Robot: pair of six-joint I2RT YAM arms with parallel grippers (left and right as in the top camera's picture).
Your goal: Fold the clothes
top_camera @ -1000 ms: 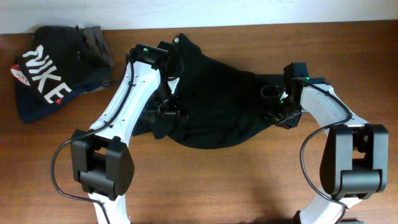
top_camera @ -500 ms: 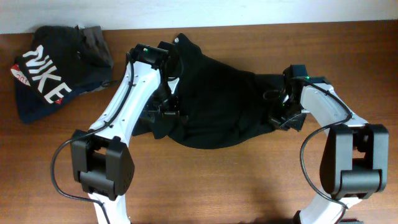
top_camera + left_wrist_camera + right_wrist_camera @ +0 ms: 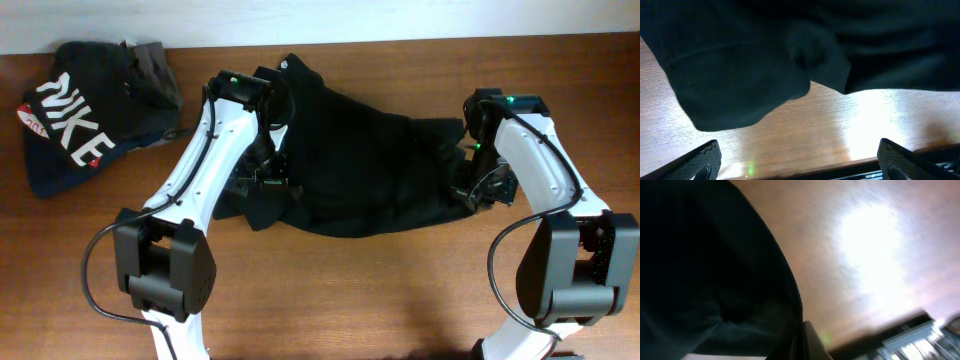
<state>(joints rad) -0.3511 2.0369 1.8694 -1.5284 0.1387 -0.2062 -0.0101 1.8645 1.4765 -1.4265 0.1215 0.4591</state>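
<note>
Black T-shirt (image 3: 370,170) lies crumpled on table (image 3: 350,290), right of NIKE garment (image 3: 70,120), apart from it. Right gripper (image 3: 470,192), farthest from that garment, pinches shirt's edge, probably to draw it flat. Left gripper (image 3: 262,185) spread wide over shirt's nearer side, holding nothing.

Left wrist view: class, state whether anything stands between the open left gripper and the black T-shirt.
Nothing visible does. Only bare table separates the left gripper from the black T-shirt, whose edge lies just ahead of it.
</note>
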